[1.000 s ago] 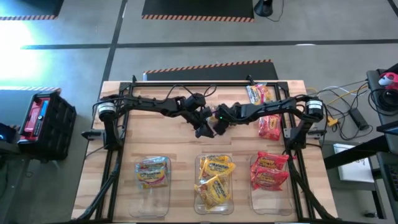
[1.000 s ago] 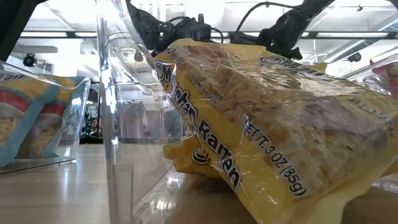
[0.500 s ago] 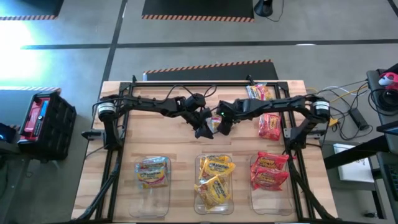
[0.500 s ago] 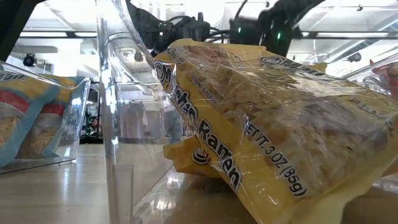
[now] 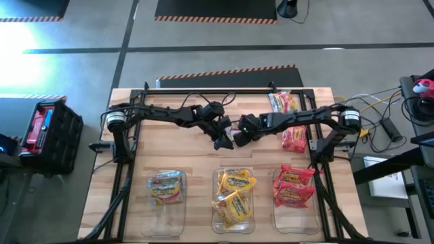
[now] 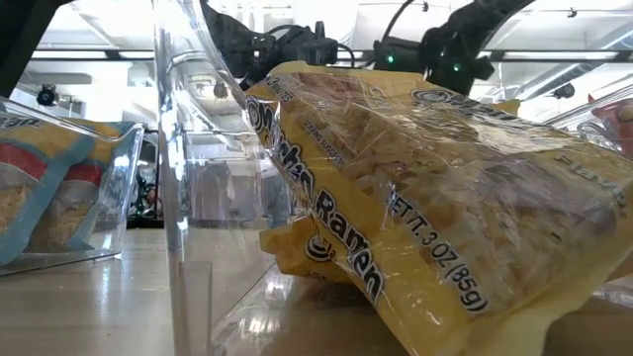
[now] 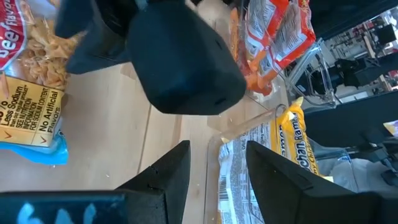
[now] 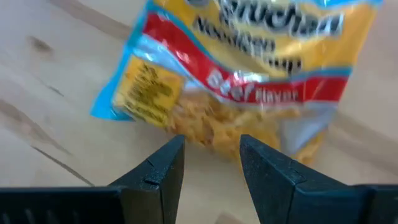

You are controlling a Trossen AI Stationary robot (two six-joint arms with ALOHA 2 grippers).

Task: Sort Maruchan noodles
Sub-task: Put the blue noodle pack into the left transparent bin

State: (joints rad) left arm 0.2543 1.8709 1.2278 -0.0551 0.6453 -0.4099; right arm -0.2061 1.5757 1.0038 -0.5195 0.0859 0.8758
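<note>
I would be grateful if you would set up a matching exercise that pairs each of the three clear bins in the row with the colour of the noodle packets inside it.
Bins:
1. left bin
2. middle bin
3. right bin

Contents:
A. red packets
B. blue-edged packet
C. yellow packets

Pairs: 1-B, 2-C, 3-A

The tabletop [image 5: 196, 163] is pale wood with darker grain. Near the front edge sit clear bins: one holds a pale blue-and-yellow packet [image 5: 166, 188], one yellow packets [image 5: 234, 195] with dark lettering, one red packets [image 5: 293, 185]. The arms are black.
</note>
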